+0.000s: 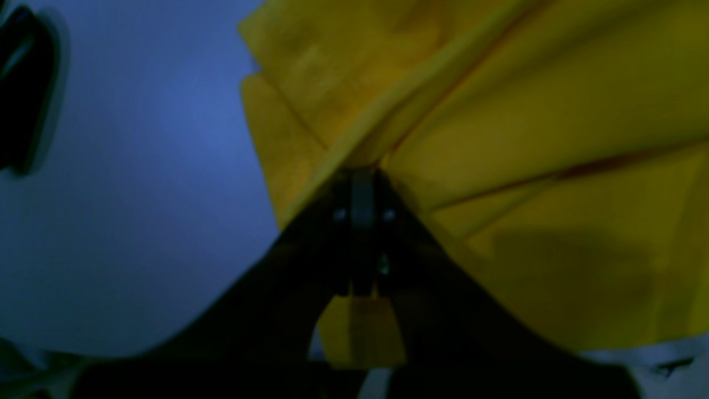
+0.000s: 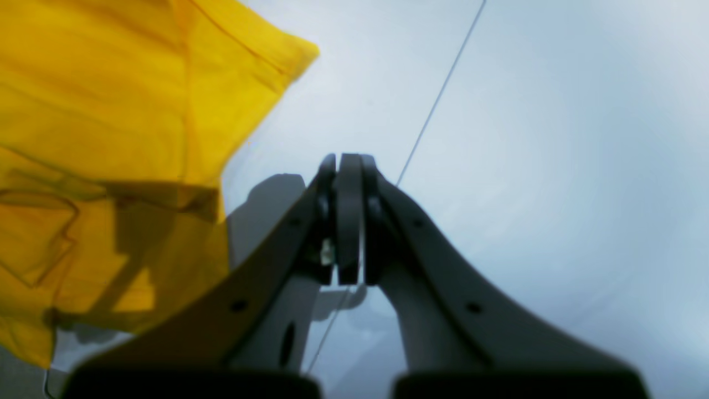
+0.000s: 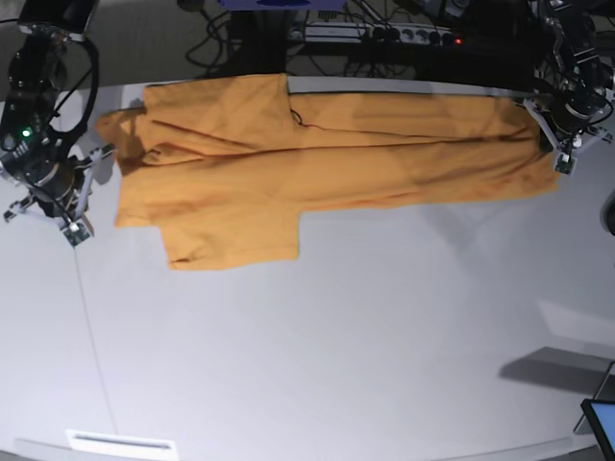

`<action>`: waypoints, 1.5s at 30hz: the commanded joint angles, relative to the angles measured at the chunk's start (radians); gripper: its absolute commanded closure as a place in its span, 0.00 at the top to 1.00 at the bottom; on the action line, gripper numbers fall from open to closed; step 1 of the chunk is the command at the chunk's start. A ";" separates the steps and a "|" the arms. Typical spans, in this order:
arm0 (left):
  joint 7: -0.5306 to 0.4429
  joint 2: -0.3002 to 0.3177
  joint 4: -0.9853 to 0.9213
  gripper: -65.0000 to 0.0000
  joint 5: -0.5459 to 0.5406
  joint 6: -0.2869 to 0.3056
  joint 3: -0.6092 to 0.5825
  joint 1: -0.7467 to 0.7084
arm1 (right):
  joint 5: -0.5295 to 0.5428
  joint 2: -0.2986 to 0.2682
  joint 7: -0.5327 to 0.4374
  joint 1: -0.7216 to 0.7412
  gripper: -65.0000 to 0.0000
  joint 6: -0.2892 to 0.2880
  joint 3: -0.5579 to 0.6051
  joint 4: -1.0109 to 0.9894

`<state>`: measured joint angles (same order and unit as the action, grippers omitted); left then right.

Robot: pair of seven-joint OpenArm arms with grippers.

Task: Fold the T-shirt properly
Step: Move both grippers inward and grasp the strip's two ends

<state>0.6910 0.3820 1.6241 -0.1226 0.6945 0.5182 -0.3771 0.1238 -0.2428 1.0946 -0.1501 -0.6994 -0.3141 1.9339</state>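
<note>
Right now my left gripper (image 1: 363, 183) has its jaws pressed together on a bunched edge of the T-shirt (image 3: 317, 154); in the left wrist view the yellow cloth fans out from the pinch, ahead of my fingertips and off to one side, with creases running back into the clamp. My right gripper (image 2: 349, 166) has its jaws pressed together too, but on nothing: the right wrist view shows bare table (image 3: 336, 346) past the tips, and the shirt's sleeve end lies off to the side, near but not touching.

From the base view the T-shirt lies stretched long across the far part of the table, one sleeve spread toward the near side, the body rumpled with long folds. The far end sits at my left gripper, the sleeve end just beside my right.

I judge the step in hand to be getting a second hold so the cloth can be drawn flat before any fold. To do it well, I should keep my left pinch firm, so the thin fabric does not slip. My right gripper must spread its jaws first, then move sideways onto the nearest shirt edge and catch one clean layer, not a bunch. Pulling gently apart between both grippers should take out the long creases; tugging hard would drag the whole shirt.
</note>
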 commanded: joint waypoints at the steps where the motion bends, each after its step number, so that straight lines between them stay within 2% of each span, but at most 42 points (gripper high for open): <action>1: -0.017 0.024 0.041 0.00 -0.007 0.004 0.026 -0.003 | 0.003 -0.010 -0.015 0.013 0.00 0.001 -0.004 0.017; 5: 0.035 0.022 0.114 0.00 -0.016 0.004 0.086 0.008 | 0.003 0.015 -0.015 0.031 0.00 0.001 -0.003 0.017; 13: 0.129 0.024 0.209 0.00 -0.009 0.004 0.095 0.071 | 0.003 0.029 -0.009 0.030 0.00 0.001 0.045 0.019; 18: 0.149 -0.024 0.258 0.00 -0.009 0.004 0.063 0.051 | 0.003 0.038 -0.015 -0.012 0.00 0.001 0.129 0.025; 27: 0.144 -0.058 0.270 0.00 -0.016 0.004 0.053 -0.003 | 0.003 0.053 -0.017 -0.033 0.00 0.001 0.241 0.037; 33: 0.143 -0.073 0.268 0.00 -0.012 0.004 0.053 -0.032 | 0.000 0.067 -0.018 -0.049 0.00 0.001 0.254 0.034; 38: 0.143 -0.090 0.261 0.00 -0.001 0.004 0.052 -0.039 | -0.002 0.067 -0.064 -0.059 0.00 0.001 0.298 0.006; 40: 0.132 -0.091 0.259 0.00 0.027 0.004 0.032 -0.039 | -0.002 0.070 -0.067 -0.059 0.00 0.001 0.300 -0.027; 45: 0.006 -0.085 0.180 0.00 0.163 -0.011 -0.108 -0.070 | -0.002 0.086 -0.097 -0.059 0.00 0.001 0.295 -0.066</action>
<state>0.6868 0.2825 1.7947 0.0299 0.7006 0.3973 -0.4416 0.1139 -0.1528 1.0096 -0.2184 -0.6991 -0.0135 1.8584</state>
